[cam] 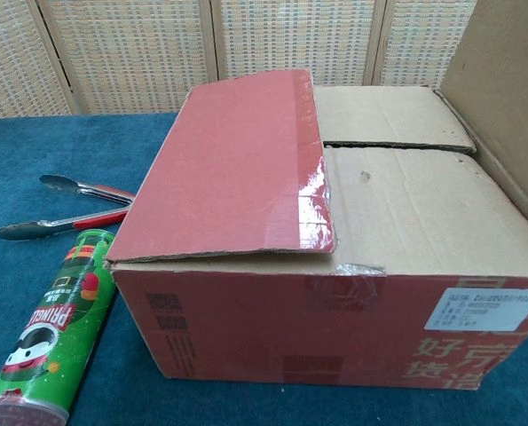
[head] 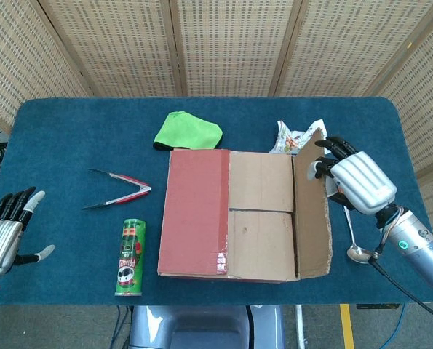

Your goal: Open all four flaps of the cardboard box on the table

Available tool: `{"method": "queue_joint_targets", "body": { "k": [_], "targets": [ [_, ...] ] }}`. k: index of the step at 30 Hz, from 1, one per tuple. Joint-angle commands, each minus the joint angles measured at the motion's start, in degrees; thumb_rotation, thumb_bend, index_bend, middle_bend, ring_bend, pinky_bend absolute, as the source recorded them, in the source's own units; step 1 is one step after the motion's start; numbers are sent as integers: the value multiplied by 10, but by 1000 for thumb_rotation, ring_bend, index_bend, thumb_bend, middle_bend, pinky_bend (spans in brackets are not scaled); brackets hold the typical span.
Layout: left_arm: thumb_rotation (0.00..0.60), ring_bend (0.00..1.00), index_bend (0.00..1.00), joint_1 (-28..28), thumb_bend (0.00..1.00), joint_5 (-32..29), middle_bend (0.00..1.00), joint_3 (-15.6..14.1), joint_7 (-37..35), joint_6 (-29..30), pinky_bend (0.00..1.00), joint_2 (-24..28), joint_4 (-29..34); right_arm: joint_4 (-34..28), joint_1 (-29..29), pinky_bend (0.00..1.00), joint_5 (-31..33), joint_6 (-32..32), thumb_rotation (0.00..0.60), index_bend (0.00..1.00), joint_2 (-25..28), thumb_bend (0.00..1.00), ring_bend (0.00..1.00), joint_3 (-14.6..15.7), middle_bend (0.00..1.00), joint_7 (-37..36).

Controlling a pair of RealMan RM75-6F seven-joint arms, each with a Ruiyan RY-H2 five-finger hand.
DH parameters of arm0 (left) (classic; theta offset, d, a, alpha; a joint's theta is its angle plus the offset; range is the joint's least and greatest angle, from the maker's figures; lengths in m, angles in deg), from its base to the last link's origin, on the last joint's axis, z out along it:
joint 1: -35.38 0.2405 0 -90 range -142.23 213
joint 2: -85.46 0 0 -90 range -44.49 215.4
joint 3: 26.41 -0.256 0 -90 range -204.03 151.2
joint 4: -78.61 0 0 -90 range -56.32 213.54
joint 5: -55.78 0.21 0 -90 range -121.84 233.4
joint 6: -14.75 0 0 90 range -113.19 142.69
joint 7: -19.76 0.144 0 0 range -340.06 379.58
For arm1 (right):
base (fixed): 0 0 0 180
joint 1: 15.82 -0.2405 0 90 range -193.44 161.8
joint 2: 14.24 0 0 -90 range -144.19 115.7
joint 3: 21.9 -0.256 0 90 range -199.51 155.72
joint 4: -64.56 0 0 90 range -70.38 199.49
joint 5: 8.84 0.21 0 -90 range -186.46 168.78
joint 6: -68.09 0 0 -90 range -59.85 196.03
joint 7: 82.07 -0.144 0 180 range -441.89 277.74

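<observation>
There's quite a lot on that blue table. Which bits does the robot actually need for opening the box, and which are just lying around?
Needed for the job:
cardboard box
right flap, swung outward
red left flap, lying closed
right hand, at the right flap
left hand, idle

Just lying about:
tongs
Pringles can
green cloth
crumpled wrapper
spoon

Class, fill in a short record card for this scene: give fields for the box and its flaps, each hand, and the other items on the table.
box: cardboard box on blue table
right flap: swung outward, open
left flap: red, lying closed
inner flaps: two, closed, meeting at a seam
right hand: at the right flap's outer edge; grip unclear
left hand: off to the side, fingers spread, holding nothing
other items: tongs, Pringles can, green cloth, crumpled wrapper
</observation>
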Motion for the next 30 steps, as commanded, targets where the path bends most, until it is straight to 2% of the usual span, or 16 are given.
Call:
{"method": "queue_joint_targets", "body": {
  "k": [1,16,23,28,30],
  "targets": [
    [515,0,0,1,193,2,0,-1,-1,1,0,1,0,7,4,103,2,1,600,473,0,1000,163,0,508,-1],
    [514,0,0,1,192,12,0,-1,1,6,0,5,5,41,19,102,11,-2,600,473,-16,1000,163,6,498,-7],
    [515,0,0,-17,187,45,0,5,-7,-3,0,16,10,50,40,102,37,27,600,455,-48,999,156,4,376,23],
    [518,0,0,-44,181,69,0,12,-35,-32,0,34,17,53,58,103,56,52,600,362,-74,861,89,5,284,58],
    [517,0,0,-63,178,81,0,16,-67,-56,0,50,20,51,68,103,67,65,600,325,-86,823,58,6,252,82]
  ]
}}
